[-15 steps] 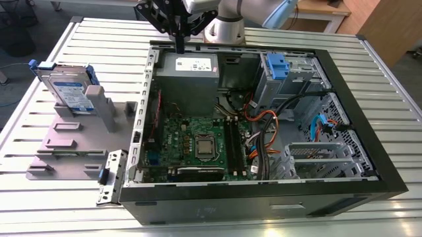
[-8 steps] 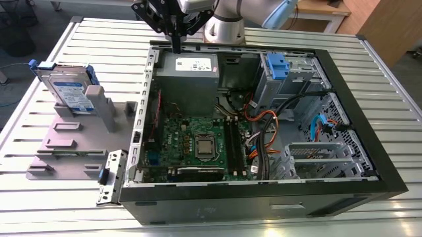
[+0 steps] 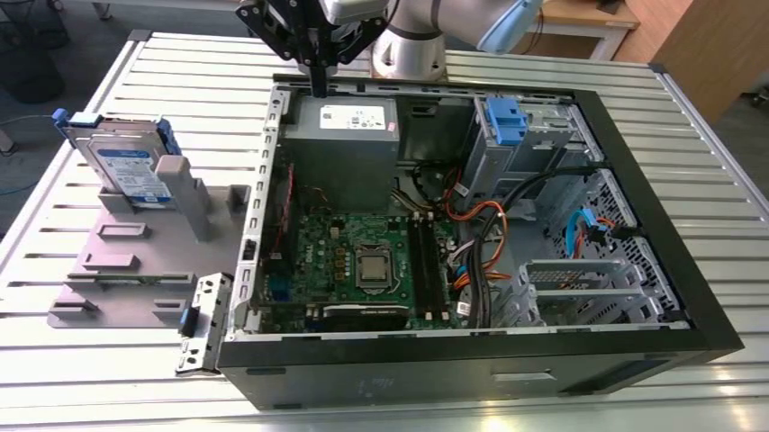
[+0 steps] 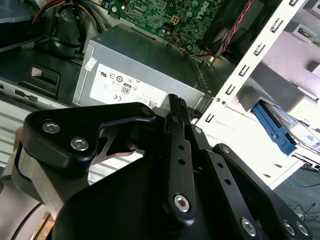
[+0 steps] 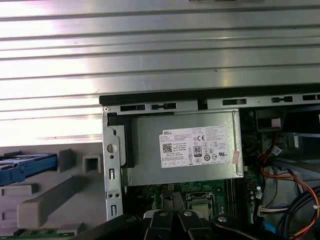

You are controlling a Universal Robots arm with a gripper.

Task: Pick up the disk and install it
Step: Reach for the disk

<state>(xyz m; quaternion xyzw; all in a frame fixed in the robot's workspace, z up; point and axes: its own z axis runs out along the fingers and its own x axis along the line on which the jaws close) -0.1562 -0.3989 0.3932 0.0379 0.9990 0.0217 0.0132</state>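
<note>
The disk [image 3: 126,166] is a flat silver drive with a white-and-blue label and a blue bracket. It stands on edge in a grey holder [image 3: 132,261] on the exterior view's left, outside the computer case [image 3: 481,355]. Its blue edge also shows in the second wrist view [image 4: 280,129] and the first wrist view [image 5: 25,167]. My gripper [image 3: 319,85] hangs over the case's far rim, above the power supply. Its thin black fingers are pressed together with nothing between them; in the second wrist view the gripper [image 4: 176,102] points at the power supply. It is well apart from the disk.
The open case holds a grey power-supply box [image 3: 340,135] with a white sticker, a green motherboard [image 3: 360,261], loose cables [image 3: 481,225] and a blue-latched drive cage [image 3: 511,126]. A small metal bracket [image 3: 198,319] lies at the case's near corner. Everything rests on a slatted metal table [image 3: 180,72].
</note>
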